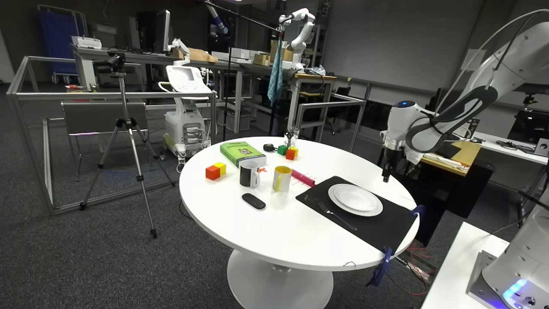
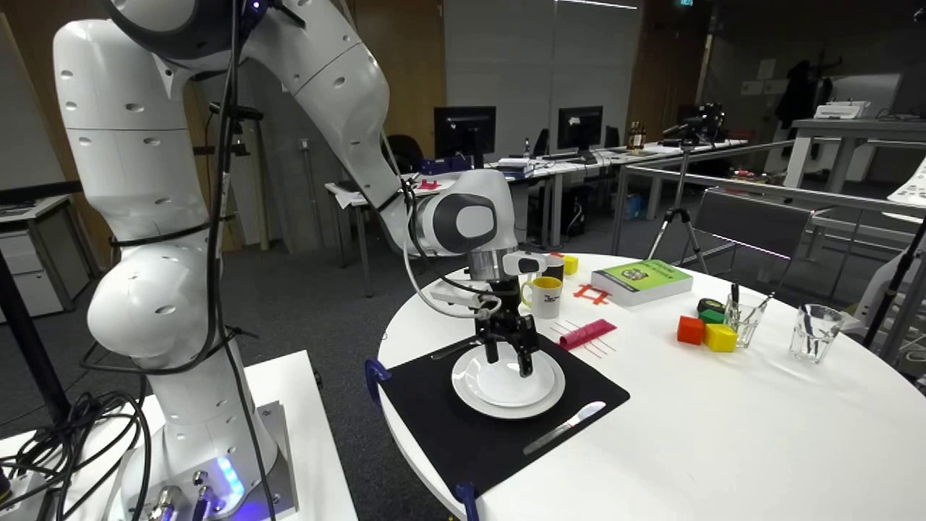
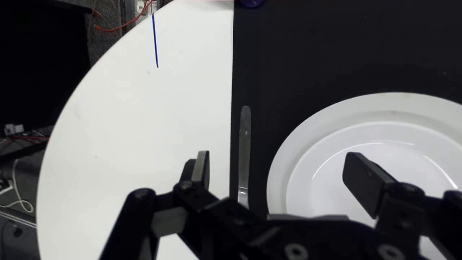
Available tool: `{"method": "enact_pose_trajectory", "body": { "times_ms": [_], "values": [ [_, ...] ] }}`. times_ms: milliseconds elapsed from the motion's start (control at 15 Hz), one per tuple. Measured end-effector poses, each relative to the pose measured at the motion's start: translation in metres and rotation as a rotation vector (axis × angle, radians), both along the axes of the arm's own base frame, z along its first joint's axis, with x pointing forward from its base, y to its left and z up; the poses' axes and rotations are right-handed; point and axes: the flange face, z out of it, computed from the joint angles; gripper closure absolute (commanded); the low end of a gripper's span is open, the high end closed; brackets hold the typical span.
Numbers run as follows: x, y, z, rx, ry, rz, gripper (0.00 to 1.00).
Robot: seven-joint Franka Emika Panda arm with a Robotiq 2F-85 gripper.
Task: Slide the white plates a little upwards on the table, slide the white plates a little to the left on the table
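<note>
The white plates (image 1: pixel 356 200), a smaller one stacked on a larger one, lie on a black mat on the round white table (image 1: pixel 240 214). They also show in an exterior view (image 2: pixel 510 391) and, cut off at the right, in the wrist view (image 3: pixel 382 137). My gripper (image 2: pixel 508 362) hangs above the table, fingers pointing down, apart from the plates. In an exterior view it (image 1: pixel 386 178) is beyond the plates. In the wrist view the gripper (image 3: pixel 281 169) is open and empty. One finger appears over the bare table, the other over the plates, with the knife (image 3: pixel 244 151) between.
The black mat (image 1: pixel 386 231) is held by blue clamps (image 1: pixel 381 266) at the table edge. A fork (image 1: pixel 336 218) lies beside the plates. Two mugs (image 1: pixel 282 179), a dark case (image 1: pixel 254 201), a pink roll (image 1: pixel 303 177), a green book (image 1: pixel 243 153) and blocks (image 1: pixel 215 171) stand farther off.
</note>
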Motion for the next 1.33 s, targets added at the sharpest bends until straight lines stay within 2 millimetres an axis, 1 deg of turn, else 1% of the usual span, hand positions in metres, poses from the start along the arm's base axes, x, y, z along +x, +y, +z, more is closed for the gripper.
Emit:
{"method": "enact_pose_trajectory", "body": {
  "times_ms": [267,467,600,800,1000,1333],
  "values": [
    [-0.004,-0.012,0.024,-0.02,-0.068,-0.2,0.0],
    [-0.007,-0.025,0.041,-0.027,-0.121,-0.333,0.0],
    [-0.009,-0.036,0.047,-0.027,-0.155,-0.418,0.0],
    [-0.008,-0.053,0.051,-0.029,-0.188,-0.523,0.0],
    [-0.004,-0.068,0.052,-0.027,-0.203,-0.58,0.0],
    [0.004,-0.072,0.049,-0.017,-0.201,-0.604,0.0]
  ]
}}
